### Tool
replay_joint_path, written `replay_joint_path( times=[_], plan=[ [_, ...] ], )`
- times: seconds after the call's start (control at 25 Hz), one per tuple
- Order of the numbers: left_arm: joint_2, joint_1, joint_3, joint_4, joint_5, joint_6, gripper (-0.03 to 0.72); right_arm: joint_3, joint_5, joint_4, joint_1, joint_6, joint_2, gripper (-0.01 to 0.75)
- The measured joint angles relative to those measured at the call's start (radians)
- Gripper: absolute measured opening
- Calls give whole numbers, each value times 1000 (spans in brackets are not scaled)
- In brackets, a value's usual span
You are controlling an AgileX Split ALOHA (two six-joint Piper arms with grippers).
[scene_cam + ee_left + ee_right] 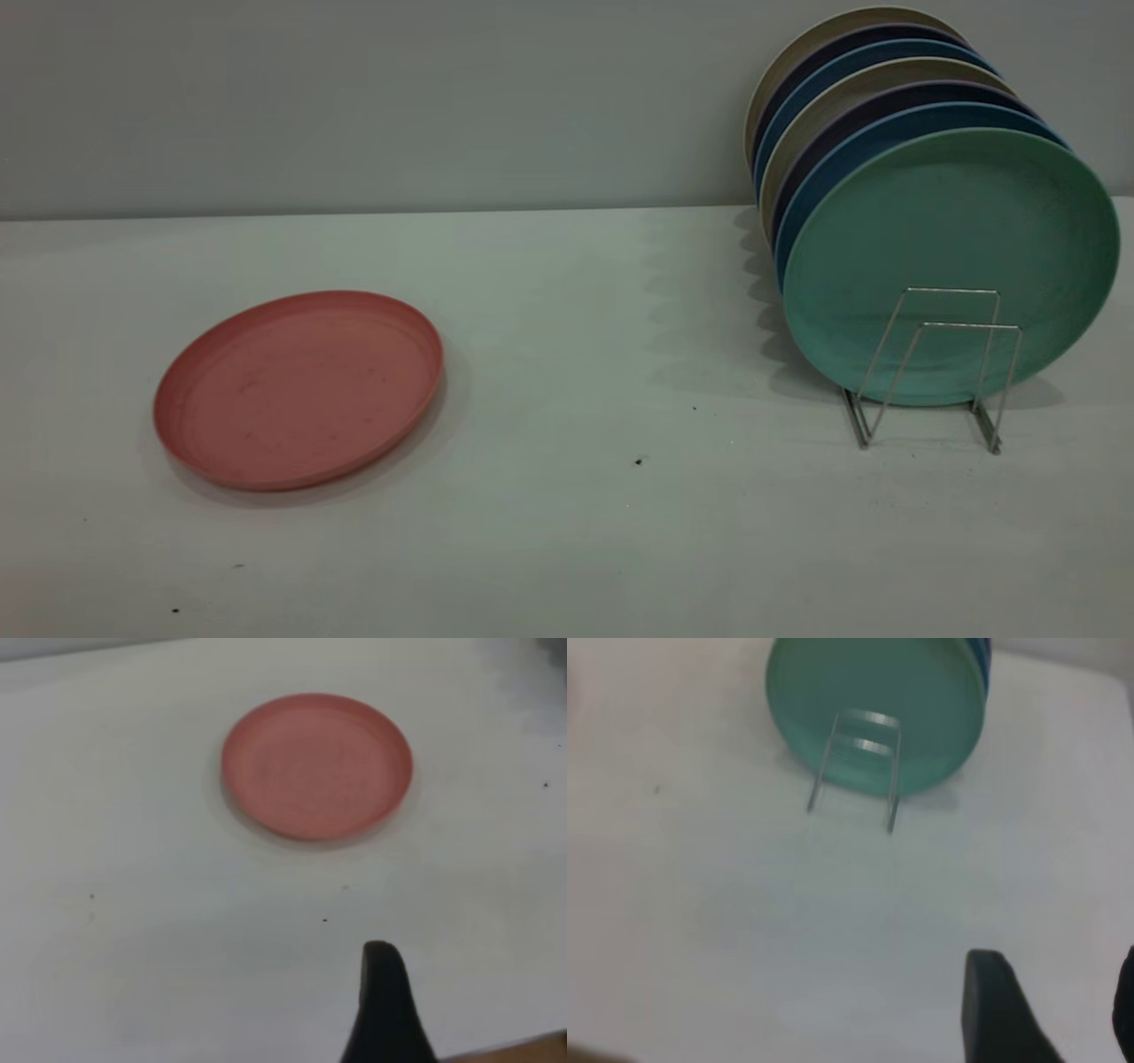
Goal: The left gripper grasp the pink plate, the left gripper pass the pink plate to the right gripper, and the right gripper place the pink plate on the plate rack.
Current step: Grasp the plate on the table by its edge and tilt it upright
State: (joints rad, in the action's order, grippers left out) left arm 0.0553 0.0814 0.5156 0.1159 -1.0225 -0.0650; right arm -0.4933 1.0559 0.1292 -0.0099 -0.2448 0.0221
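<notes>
The pink plate (299, 390) lies flat on the white table (567, 496), rim up, toward the left arm's side and well apart from everything else. Its face carries faint scuffs and dark specks. Neither arm shows in the exterior view.

From the left wrist camera only one black fingertip of the left gripper (383, 1010) pokes into sight, hovering above bare table. The plate (316, 765) sits well ahead of that tip, untouched, with open tabletop between them. Though only a single finger is showing, the jaws stand apart.

The right gripper (1050, 1010) shows one dark finger clearly and the edge of a second at the picture's border, with pale table visible between them, so the jaws stand apart and hold nothing. Well ahead of them stands the plate rack (930, 368), its thin silver wire loops upright at the near end. A mint-green plate (948, 261) stands on edge just behind those two front loops, and behind it a row of blue, dark purple and beige plates (850, 97) leans in the same way.
</notes>
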Motion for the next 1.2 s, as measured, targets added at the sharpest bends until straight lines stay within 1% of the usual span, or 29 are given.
replay_joint_path(
  times=[0.16, 0.32, 0.44, 0.52, 0.64, 0.72, 0.8, 1.04, 1.12, 1.2],
  plan=[
    [226, 0, 0, 49, 70, 20, 542, -2, -95, 21, 0, -33, 116, 348],
    [517, 0, 0, 165, 179, -61, 542, -2, -167, 64, 0, -79, 244, 386],
    [728, 0, 13, 300, 274, -197, 542, -2, -204, 104, 0, -111, 328, 406],
    [847, 0, 47, 406, 320, -299, 542, -2, -220, 129, 0, -136, 376, 412],
    [1007, -1, 113, 548, 361, -435, 542, -2, -252, 159, 0, -166, 425, 413],
    [1114, -22, 149, 621, 372, -512, 542, -2, -272, 173, 0, -176, 444, 413],
    [1210, -72, 180, 695, 379, -586, 542, -2, -283, 179, 0, -191, 455, 413],
    [1486, -306, 234, 920, 388, -815, 542, -2, -287, 192, 0, -203, 458, 413],
    [1566, -373, 239, 963, 405, -861, 542, -2, -289, 193, 0, -203, 458, 413],
    [1650, -419, 241, 1000, 431, -894, 542, -2, -289, 194, 0, -203, 458, 413]
  ],
)
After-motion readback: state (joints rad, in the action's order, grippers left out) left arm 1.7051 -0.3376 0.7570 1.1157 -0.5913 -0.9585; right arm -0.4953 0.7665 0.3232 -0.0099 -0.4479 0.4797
